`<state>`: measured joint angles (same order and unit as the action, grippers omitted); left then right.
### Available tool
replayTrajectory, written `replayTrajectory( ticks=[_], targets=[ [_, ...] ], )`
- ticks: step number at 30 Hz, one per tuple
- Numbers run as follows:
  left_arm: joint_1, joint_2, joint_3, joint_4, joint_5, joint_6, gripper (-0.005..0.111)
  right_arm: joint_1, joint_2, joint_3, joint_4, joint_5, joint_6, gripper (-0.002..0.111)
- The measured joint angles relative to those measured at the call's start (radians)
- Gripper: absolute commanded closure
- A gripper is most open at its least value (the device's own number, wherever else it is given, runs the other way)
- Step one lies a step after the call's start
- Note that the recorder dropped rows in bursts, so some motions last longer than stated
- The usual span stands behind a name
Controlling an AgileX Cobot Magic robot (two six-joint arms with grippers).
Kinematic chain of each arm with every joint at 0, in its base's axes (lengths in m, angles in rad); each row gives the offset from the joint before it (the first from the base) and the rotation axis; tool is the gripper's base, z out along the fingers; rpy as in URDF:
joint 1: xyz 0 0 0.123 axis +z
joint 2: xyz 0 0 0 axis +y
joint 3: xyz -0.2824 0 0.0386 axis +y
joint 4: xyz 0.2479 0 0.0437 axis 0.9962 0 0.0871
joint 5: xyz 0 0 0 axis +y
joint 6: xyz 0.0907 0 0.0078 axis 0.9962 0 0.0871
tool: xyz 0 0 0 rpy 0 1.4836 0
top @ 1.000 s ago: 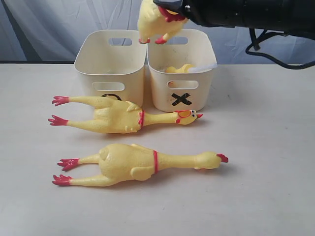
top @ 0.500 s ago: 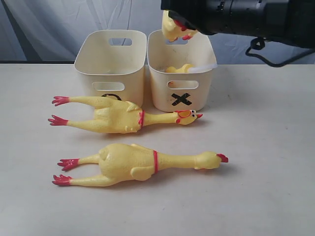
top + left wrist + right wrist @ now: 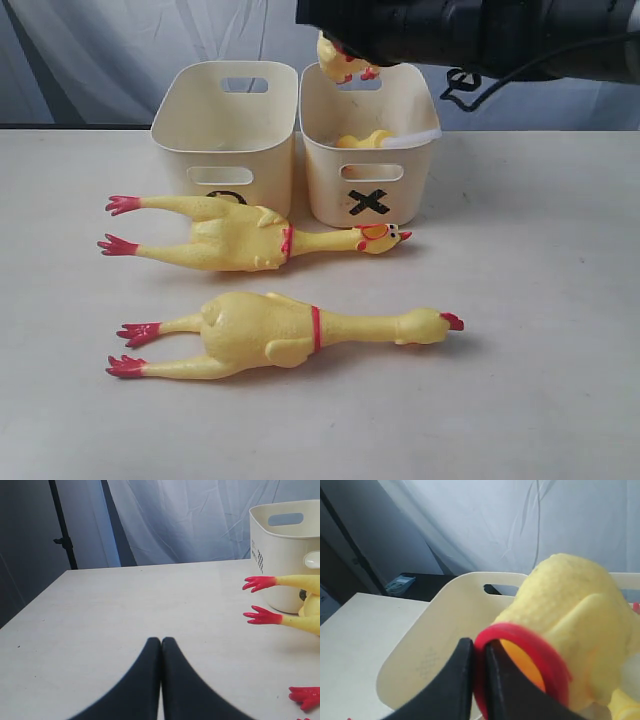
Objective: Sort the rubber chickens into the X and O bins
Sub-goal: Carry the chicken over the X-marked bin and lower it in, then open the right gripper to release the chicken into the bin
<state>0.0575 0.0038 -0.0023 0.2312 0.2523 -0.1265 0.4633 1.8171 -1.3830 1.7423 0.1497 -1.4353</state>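
Two rubber chickens lie on the table, one (image 3: 250, 238) in front of the bins and one (image 3: 290, 330) nearer the front. The right arm (image 3: 450, 28) hangs a third chicken (image 3: 345, 58) over the X bin (image 3: 372, 200); only its red feet and lower body show. In the right wrist view my right gripper (image 3: 479, 647) is shut on that chicken's (image 3: 575, 615) red neck band (image 3: 530, 640). A yellow bone-shaped toy lies inside the X bin. The O bin (image 3: 225, 160) stands to its left. My left gripper (image 3: 161, 641) is shut and empty, low over bare table.
The left wrist view shows the O bin (image 3: 280, 515) and red chicken feet (image 3: 260, 583) beside it. A cream bin wall (image 3: 445, 640) sits below the held chicken. A wrinkled grey curtain (image 3: 100, 60) hangs behind the table. A cable (image 3: 465, 80) droops from the right arm.
The right arm has carried the held chicken rightward, from over the gap between the bins to above the X bin, and more of it is hidden behind the arm. The left gripper's earlier position isn't shown.
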Motion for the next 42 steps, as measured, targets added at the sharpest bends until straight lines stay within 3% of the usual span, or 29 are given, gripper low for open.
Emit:
replayTrajectory(
  ticks=[16, 18, 24, 26, 42],
  targets=[
    [0.0, 0.0, 0.0, 0.0, 0.0, 0.0, 0.107, 0.0, 0.143, -0.016, 0.004, -0.08, -0.003, 0.108],
    [0.0, 0.0, 0.0, 0.0, 0.0, 0.0, 0.107, 0.0, 0.149, -0.016, 0.004, -0.085, -0.003, 0.099],
    [0.0, 0.0, 0.0, 0.0, 0.0, 0.0, 0.107, 0.0, 0.151, -0.017, 0.004, -0.081, -0.006, 0.056],
    [0.0, 0.0, 0.0, 0.0, 0.0, 0.0, 0.107, 0.0, 0.151, -0.021, 0.004, -0.068, -0.006, 0.05],
    [0.0, 0.0, 0.0, 0.0, 0.0, 0.0, 0.107, 0.0, 0.124, -0.023, 0.004, 0.057, 0.047, 0.051]
  ],
)
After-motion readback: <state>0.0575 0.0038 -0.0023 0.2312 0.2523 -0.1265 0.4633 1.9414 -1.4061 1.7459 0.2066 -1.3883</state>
